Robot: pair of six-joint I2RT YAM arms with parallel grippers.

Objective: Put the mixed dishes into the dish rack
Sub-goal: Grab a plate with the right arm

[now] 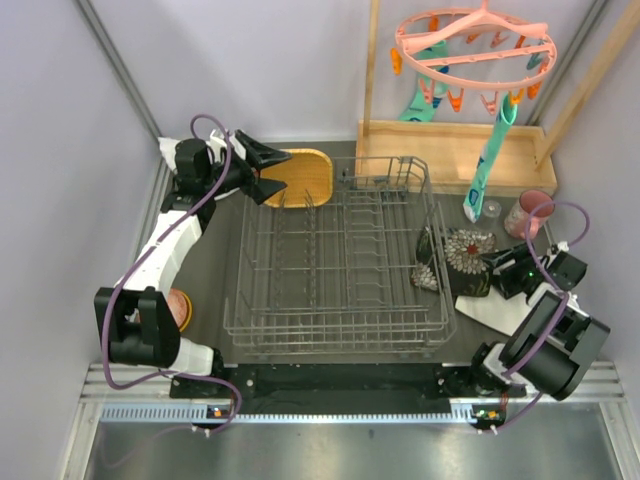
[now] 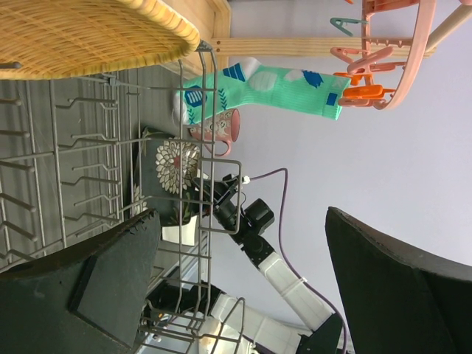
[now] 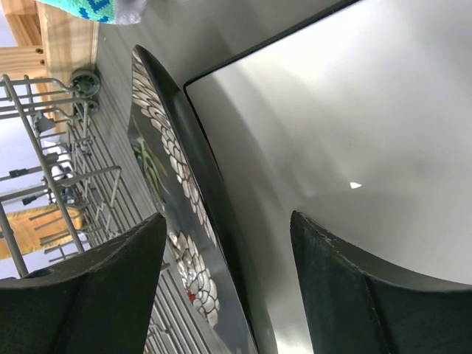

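The black floral square plate lies at centre right of the overhead view, beside the right wall of the dish rack. In the right wrist view its rim runs from upper left down to bottom centre, passing between the spread fingers of the right pincer, closer to the left finger, neither visibly touching. The pale plate lies just in front. The right arm is plainly nearer. The left pincer, jaws wide apart, sits upper left by the yellow wooden plate.
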